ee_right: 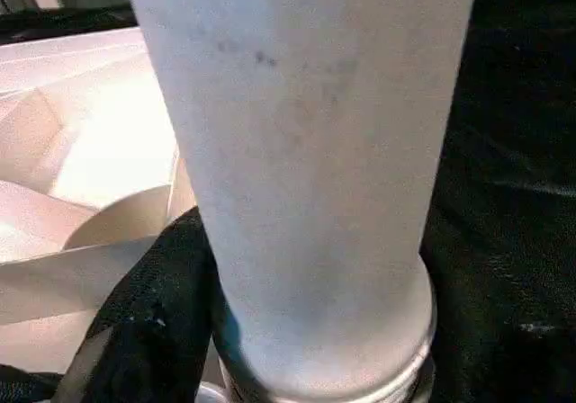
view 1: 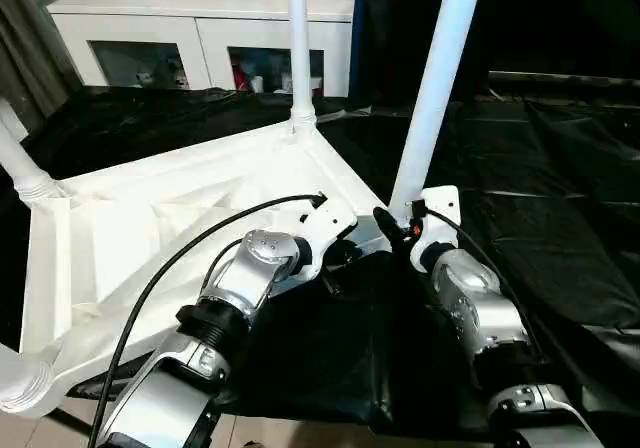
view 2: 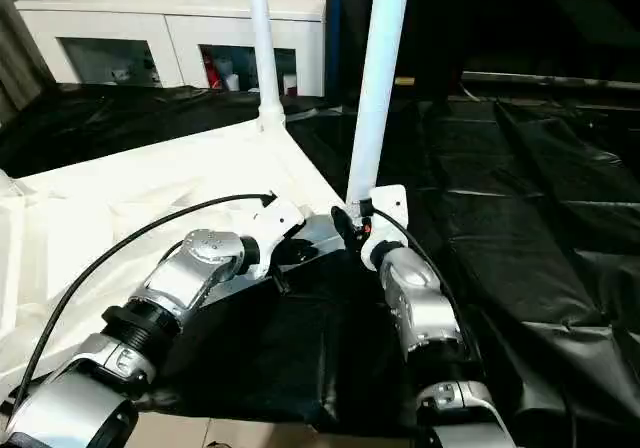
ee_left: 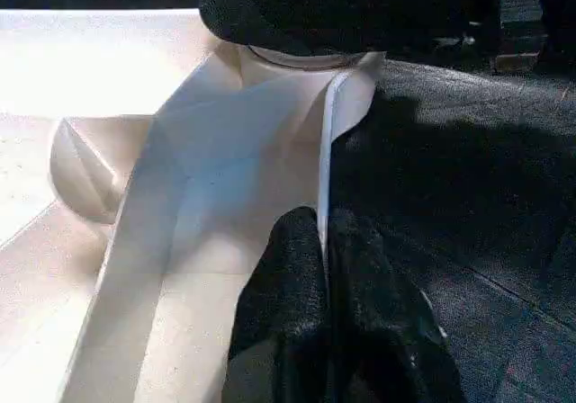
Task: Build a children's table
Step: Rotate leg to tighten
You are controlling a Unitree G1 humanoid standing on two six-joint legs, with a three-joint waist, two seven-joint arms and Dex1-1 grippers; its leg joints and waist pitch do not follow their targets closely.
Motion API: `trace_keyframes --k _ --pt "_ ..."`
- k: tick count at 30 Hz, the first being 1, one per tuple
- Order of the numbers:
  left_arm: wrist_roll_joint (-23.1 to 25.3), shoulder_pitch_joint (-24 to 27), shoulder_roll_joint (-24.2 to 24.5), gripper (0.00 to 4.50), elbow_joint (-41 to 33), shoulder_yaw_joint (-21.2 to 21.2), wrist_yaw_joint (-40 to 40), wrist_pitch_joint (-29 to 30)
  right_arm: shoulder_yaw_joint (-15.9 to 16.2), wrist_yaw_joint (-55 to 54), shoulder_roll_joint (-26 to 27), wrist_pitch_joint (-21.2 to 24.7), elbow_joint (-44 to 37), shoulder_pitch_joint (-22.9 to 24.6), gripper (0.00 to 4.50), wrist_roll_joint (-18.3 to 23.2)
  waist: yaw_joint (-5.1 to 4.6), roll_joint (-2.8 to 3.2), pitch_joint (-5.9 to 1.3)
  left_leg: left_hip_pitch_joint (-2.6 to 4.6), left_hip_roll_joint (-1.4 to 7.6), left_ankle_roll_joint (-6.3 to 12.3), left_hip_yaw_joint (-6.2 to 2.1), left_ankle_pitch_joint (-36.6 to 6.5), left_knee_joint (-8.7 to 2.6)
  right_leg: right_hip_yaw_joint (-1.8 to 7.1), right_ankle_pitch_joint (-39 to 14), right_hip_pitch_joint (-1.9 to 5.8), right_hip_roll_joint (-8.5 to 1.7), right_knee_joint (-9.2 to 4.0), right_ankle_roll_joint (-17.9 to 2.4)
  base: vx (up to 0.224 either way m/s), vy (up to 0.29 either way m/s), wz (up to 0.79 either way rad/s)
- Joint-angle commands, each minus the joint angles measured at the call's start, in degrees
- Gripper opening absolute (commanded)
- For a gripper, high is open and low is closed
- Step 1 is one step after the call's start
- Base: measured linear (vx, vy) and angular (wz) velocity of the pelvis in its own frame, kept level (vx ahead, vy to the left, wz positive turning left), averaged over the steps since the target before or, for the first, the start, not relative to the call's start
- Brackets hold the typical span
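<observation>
The children's table (view 1: pixel 150 228) lies upside down on the black-draped work table (view 1: pixel 560 198), ribbed underside up, with white legs standing in its corner sockets. The left gripper (ee_left: pixel 322 241) is pinched closed on the thin rim of the tabletop beside the near corner. The right gripper (view 1: pixel 392 226) sits at the base of the near leg (view 1: pixel 435 88), its fingers (ee_right: pixel 153 313) spread around the tube (one black finger shows against it). A white cabinet (view 1: pixel 200 28) stands behind
</observation>
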Motion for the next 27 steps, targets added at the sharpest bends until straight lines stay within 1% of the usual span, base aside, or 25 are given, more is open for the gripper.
trace_keyframes --k 1,2,3,4,5,6,7,8,9,10,12,14,15,16,18,19,20,21,22,23,24,25,27 --pt "-1.7 0.0 0.5 0.00 -0.1 3.7 4.2 -2.7 3.6 6.6 1.2 -1.1 -1.0 1.8 3.43 0.3 0.02 -1.48 -3.58 1.08 3.31 2.75 -1.87 -13.6 -4.26 2.66 -17.4 1.88 -3.98 -5.32 -10.3 0.000 0.000 0.00" --pt "-1.7 0.4 1.1 0.00 -0.5 3.2 2.5 -3.6 3.5 8.1 0.6 -1.4 -1.4 1.7 3.45 0.6 0.01 -1.56 -3.59 0.83 3.22 3.29 -1.88 -13.4 -4.21 2.59 -16.8 2.10 -3.94 -5.21 -10.4 0.000 0.000 0.00" --pt "-1.7 0.7 1.4 0.00 -0.7 3.0 1.8 -3.5 3.6 9.4 0.0 -1.4 -1.6 1.5 3.52 1.0 -0.01 -1.48 -3.63 0.72 3.22 3.45 -1.98 -13.3 -4.23 2.55 -16.6 2.20 -3.99 -5.12 -10.3 0.000 0.000 0.00" --pt "-1.7 0.9 1.6 0.00 -0.8 2.9 1.3 -3.5 3.6 10.3 -0.4 -1.4 -1.8 1.4 3.64 1.3 -0.52 -1.66 -3.59 0.11 3.12 3.77 -2.11 -12.7 -4.31 2.37 -16.3 2.65 -3.96 -4.90 -10.1 0.000 0.000 0.00" --pt "-1.8 1.5 2.5 0.00 -1.4 2.4 -0.8 -4.2 4.1 13.6 -1.9 -0.7 -2.4 1.2 3.77 1.9 -0.73 -1.59 -3.70 0.13 3.10 3.89 -2.16 -12.4 -4.25 2.23 -16.5 2.67 -3.91 -4.94 -10.1 0.000 0.000 0.00" --pt "-1.9 1.9 3.1 0.00 -1.8 2.2 -2.0 -4.3 4.7 16.1 -3.2 -0.6 -2.9 1.3 3.84 2.1 -0.75 -1.61 -3.67 0.51 3.18 4.22 -2.04 -12.7 -4.12 2.31 -16.6 2.34 -3.86 -5.14 -10.4 0.000 0.000 0.00" --pt "-1.9 2.2 3.8 0.00 -2.3 1.9 -3.2 -4.5 5.3 18.9 -4.6 -0.3 -3.5 1.4 3.84 2.4 -0.77 -1.61 -3.66 0.62 3.19 4.38 -1.98 -12.9 -4.03 2.37 -16.5 2.23 -3.86 -5.14 -10.8 0.000 0.000 0.00" --pt "-2.2 3.0 5.1 0.00 -3.4 1.4 -6.1 -5.7 6.1 24.3 -7.1 0.1 -4.9 1.8 3.84 3.1 -0.74 -1.71 -3.62 0.54 3.27 4.78 -1.96 -12.7 -3.98 2.36 -16.0 2.51 -3.81 -5.06 -11.2 0.000 0.000 0.00" --pt "-2.4 3.3 5.5 0.00 -3.8 1.3 -7.0 -5.7 6.3 25.6 -7.9 0.0 -5.2 1.9 3.84 3.2 -0.70 -1.69 -3.65 0.43 3.23 5.10 -1.94 -12.3 -3.90 2.39 -15.6 2.53 -3.84 -4.98 -11.3 0.000 0.000 0.00" --pt "-2.8 3.8 6.1 0.00 -4.5 1.2 -8.4 -5.8 6.5 27.4 -9.0 -0.3 -5.5 2.0 3.84 3.1 -0.71 -1.62 -3.69 0.42 3.33 5.55 -1.90 -11.9 -3.85 2.42 -14.6 2.39 -3.87 -4.86 -11.7 0.000 0.000 0.00" --pt "-3.0 4.0 6.4 0.00 -4.9 1.2 -9.1 -5.8 6.7 28.1 -9.6 -0.6 -5.6 2.0 3.84 3.0 -0.68 -1.70 -3.76 0.53 3.31 5.80 -1.76 -10.9 -3.73 2.42 -13.5 2.29 -3.77 -4.69 -12.3 0.000 0.000 0.00" --pt "-4.9 5.6 8.2 0.00 -8.0 0.7 -14.3 -6.0 6.5 32.0 -11.7 -0.9 -6.0 1.9 3.84 3.4 -0.62 -1.69 -3.79 0.47 3.32 5.83 -1.72 -10.0 -3.67 2.41 -12.7 2.35 -3.78 -4.49 -13.0 0.000 0.000 0.00" --pt "-4.9 5.6 8.2 0.00 -8.0 0.7 -14.3 -6.0 6.5 32.0 -11.7 -0.9 -6.0 1.9 3.84 3.4 -0.54 -1.65 -3.87 0.49 3.40 5.87 -1.81 -9.8 -3.69 2.37 -12.3 2.46 -3.84 -4.37 -13.2 0.000 0.000 0.00" --pt "-6.0 7.1 10.1 0.00 -11.0 -0.3 -18.8 -5.6 6.6 35.9 -13.4 -0.5 -6.7 1.9 3.84 4.2 -0.56 -1.49 -3.79 0.72 3.54 6.08 -1.75 -10.0 -3.74 2.37 -12.1 2.18 -3.66 -4.43 -13.6 0.000 0.000 0.00" --pt "-6.5 8.1 11.3 0.00 -13.1 -0.9 -21.5 -5.0 7.7 39.8 -15.0 0.6 -7.7 2.0 3.84 5.2 -0.18 -1.40 -3.70 0.84 3.77 6.31 -1.62 -10.3 -3.77 2.43 -11.4 2.10 -3.55 -4.26 -14.2 0.000 0.000 0.00" --pt "-6.7 8.3 11.6 0.00 -13.5 -1.0 -22.1 -4.8 8.3 40.9 -15.5 0.7 -7.8 2.0 3.84 5.1 0.03 -1.31 -3.69 1.01 3.82 6.19 -1.58 -10.6 -3.80 2.43 -11.8 1.99 -3.49 -4.30 -14.1 0.000 0.000 0.00" --pt "-6.8 8.5 11.7 0.00 -13.9 -1.1 -22.5 -4.6 8.7 42.1 -15.8 0.8 -7.9 2.0 3.84 5.0 0.35 -1.28 -3.59 1.41 3.92 5.74 -1.39 -11.5 -3.81 2.56 -12.6 1.56 -3.45 -4.45 -14.1 0.000 0.000 0.00" --pt "-6.8 8.6 11.8 0.00 -14.0 -1.1 -22.6 -4.6 8.9 42.4 -15.9 0.8 -8.0 2.0 3.84 5.0 0.41 -1.31 -3.56 1.34 3.89 5.52 -1.41 -11.9 -3.87 2.56 -13.0 1.65 -3.44 -4.42 -14.1 0.000 0.000 0.00" --pt "-7.0 8.7 11.9 0.00 -14.3 -1.1 -23.0 -4.4 9.3 43.1 -16.1 0.5 -7.9 2.0 3.84 4.7 0.74 -1.27 -3.56 1.27 3.94 4.92 -1.51 -12.2 -3.96 2.59 -13.9 1.74 -3.64 -4.48 -13.8 0.000 0.000 0.00" --pt "-7.1 8.8 12.0 0.00 -14.5 -1.2 -23.2 -4.4 9.4 43.3 -16.1 0.3 -7.9 2.0 3.84 4.6 0.92 -1.37 -3.54 1.22 3.90 4.38 -1.53 -12.5 -4.00 2.64 -14.6 1.78 -3.71 -4.50 -13.5 0.000 0.000 0.00" --pt "-7.1 8.8 12.0 0.00 -14.5 -1.2 -23.2 -4.4 9.5 43.4 -16.1 0.3 -7.9 2.0 3.84 4.5 1.11 -1.36 -3.52 1.34 3.90 3.93 -1.57 -12.9 -4.09 2.68 -15.5 1.70 -3.72 -4.60 -13.0 0.000 0.000 0.00" --pt "-7.1 8.8 12.2 0.00 -14.7 -1.3 -23.2 -4.3 10.0 44.3 -16.0 0.2 -7.7 1.8 3.84 4.1 1.11 -1.37 -3.49 1.40 3.88 3.73 -1.55 -13.2 -4.11 2.71 -15.8 1.63 -3.72 -4.68 -12.9 0.000 0.000 0.00" --pt "-7.0 8.9 12.3 0.00 -14.9 -1.2 -23.1 -4.2 10.4 45.3 -16.1 0.1 -7.6 1.8 3.84 3.9 1.08 -1.42 -3.54 1.22 3.83 3.37 -1.65 -13.2 -4.16 2.70 -15.9 1.83 -3.79 -4.61 -12.6 0.000 0.000 0.00"
